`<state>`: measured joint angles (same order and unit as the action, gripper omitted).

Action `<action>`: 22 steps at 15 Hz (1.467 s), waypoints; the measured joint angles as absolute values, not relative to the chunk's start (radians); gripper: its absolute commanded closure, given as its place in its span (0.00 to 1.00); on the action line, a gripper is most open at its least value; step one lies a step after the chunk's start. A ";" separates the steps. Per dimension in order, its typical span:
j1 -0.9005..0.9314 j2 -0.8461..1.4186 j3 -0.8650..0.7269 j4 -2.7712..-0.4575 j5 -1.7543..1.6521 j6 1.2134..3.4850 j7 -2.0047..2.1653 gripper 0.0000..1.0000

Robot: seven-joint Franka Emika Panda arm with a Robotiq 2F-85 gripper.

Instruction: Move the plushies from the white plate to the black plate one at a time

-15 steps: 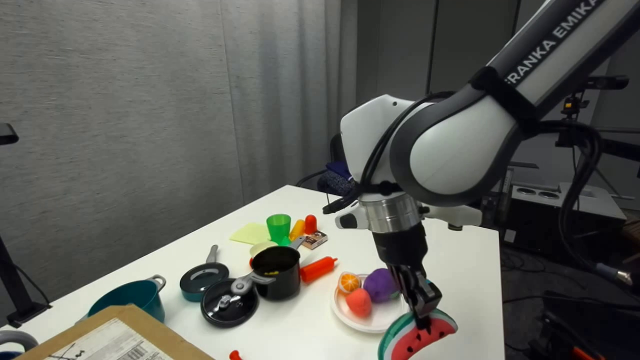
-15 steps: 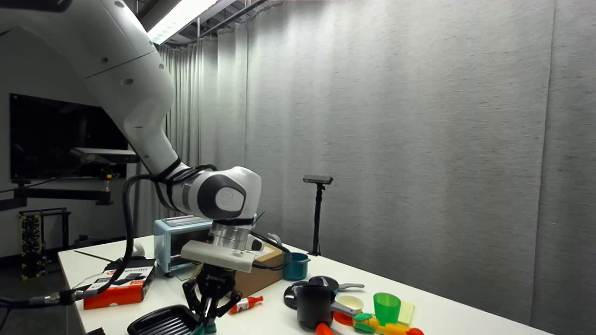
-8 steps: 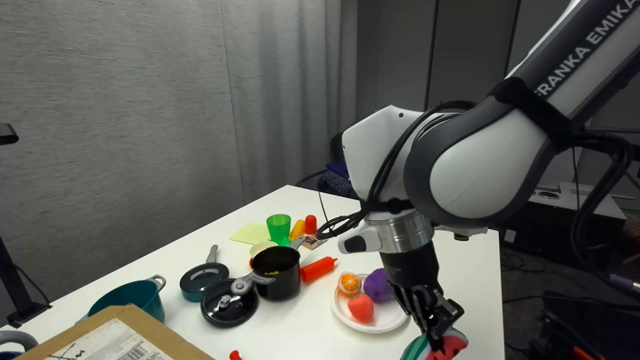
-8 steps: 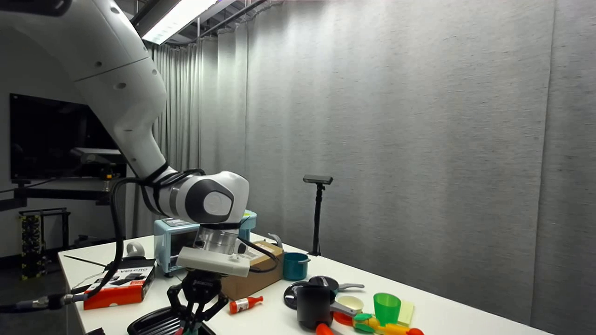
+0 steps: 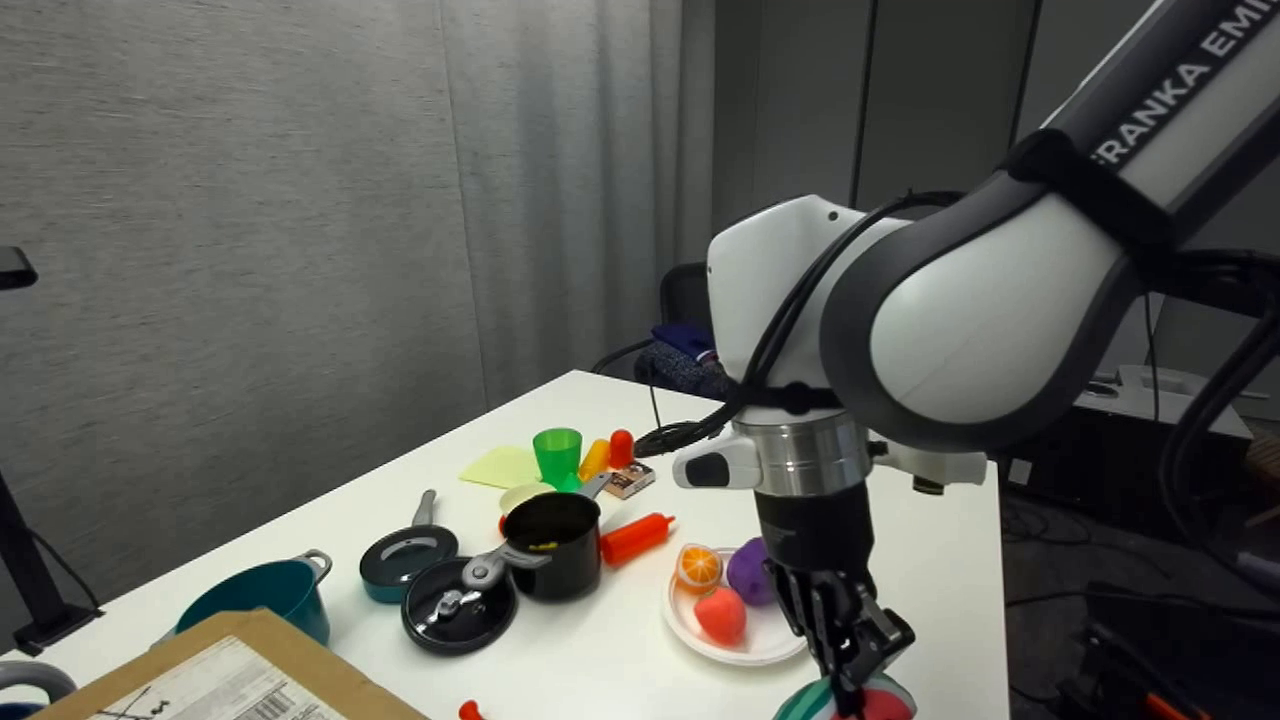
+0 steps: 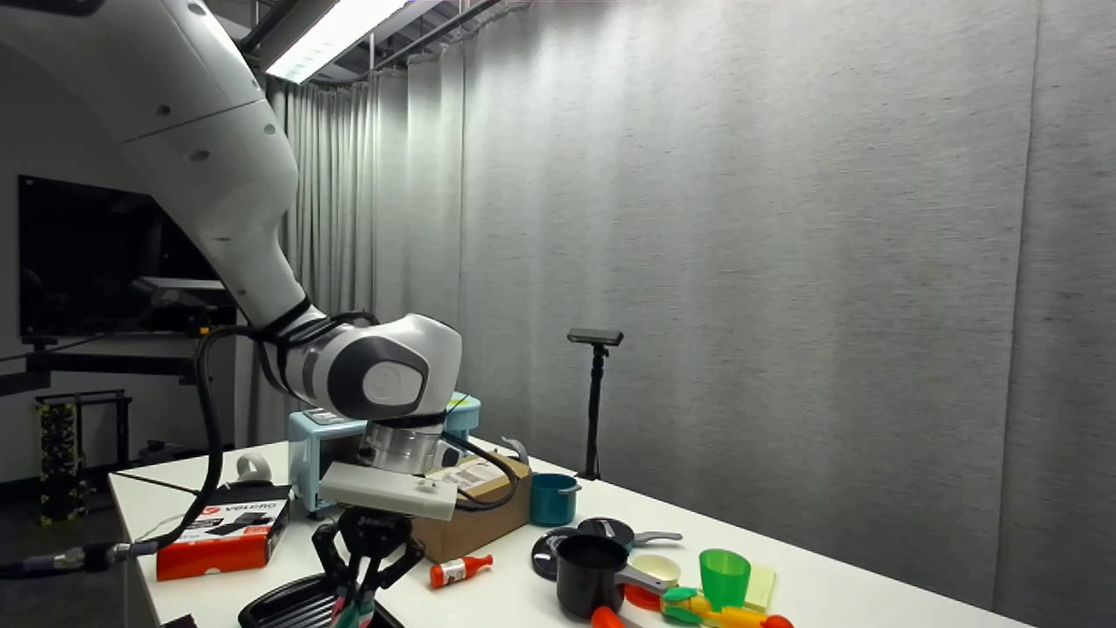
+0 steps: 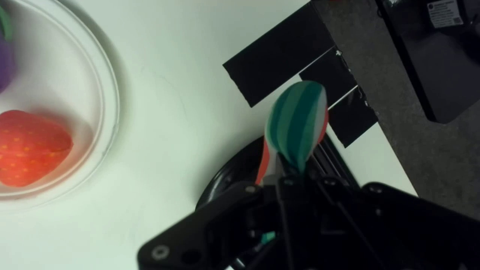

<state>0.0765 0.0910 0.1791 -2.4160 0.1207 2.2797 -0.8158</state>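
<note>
My gripper (image 5: 850,695) is shut on a watermelon-slice plushie (image 7: 298,122), green-striped with a red inside. It also shows in both exterior views (image 5: 885,697) (image 6: 364,608). The gripper (image 6: 359,595) holds it above the black ridged plate (image 6: 283,604), seen beneath it in the wrist view (image 7: 228,174). The white plate (image 5: 735,655) lies beside the gripper. It bears a red-orange strawberry plushie (image 5: 720,615), a purple plushie (image 5: 750,573) and an orange-fruit plushie (image 5: 698,568). The wrist view shows the strawberry (image 7: 30,150) and part of the purple one (image 7: 5,65).
A black pot (image 5: 565,560), a dark lid (image 5: 460,625) and a red bottle (image 5: 635,540) lie beyond the white plate. A cardboard box (image 6: 471,528), red bottle (image 6: 460,571) and Velcro box (image 6: 227,545) stand around the black plate. Black tape (image 7: 281,56) marks the table edge.
My gripper has carried the watermelon plushie a little sideways over the black plate. The other plushies stay on the white plate.
</note>
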 measured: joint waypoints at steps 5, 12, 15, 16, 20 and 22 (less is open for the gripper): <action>0.076 0.089 0.177 -2.425 0.194 2.351 -0.817 0.98; 0.076 0.089 0.176 -2.424 0.362 2.178 -0.818 0.98; 0.076 0.088 0.169 -2.424 0.437 2.150 -0.811 0.98; 0.076 0.088 0.166 -2.424 0.459 2.169 -0.808 0.98; 0.075 0.086 0.163 -2.429 0.522 2.333 -0.807 0.98; 0.075 0.086 0.163 -2.432 0.522 2.392 -0.807 0.98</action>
<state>0.0753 0.0857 0.1628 -2.4324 0.5222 2.3920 -0.8070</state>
